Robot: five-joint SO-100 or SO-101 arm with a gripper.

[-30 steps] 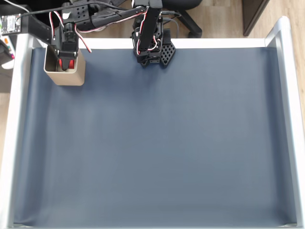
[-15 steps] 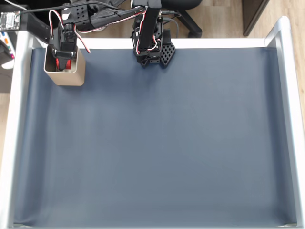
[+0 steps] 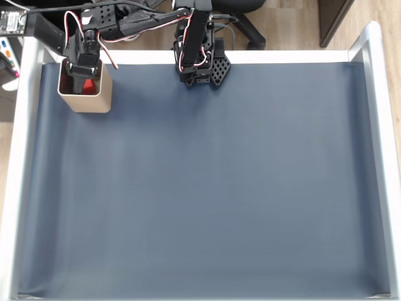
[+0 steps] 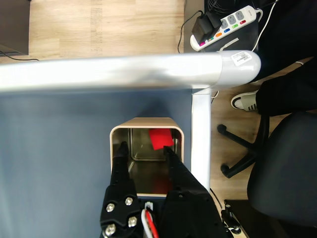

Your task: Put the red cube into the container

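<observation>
Blue-grey table (image 3: 207, 188), silver rails, wood floor beyond.
We see the hand (image 4: 145, 148) open and empty over the container (image 4: 184, 148); red cube (image 4: 159, 139) lies inside; power strip (image 4: 225, 25) nearby.

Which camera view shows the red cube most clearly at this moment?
The wrist view. It looks straight into the container, where the red cube lies free beyond the open end effector. In the fixed view, only a small red patch shows inside the container, beside the arm.

A plain bright red cube (image 4: 159, 139) sits in a beige-silver tin (image 4: 144, 123). The gripper (image 4: 144, 151) is black. The mat (image 3: 207, 188) is plain dark blue-grey, its frame (image 4: 109, 72) silver-white.
</observation>
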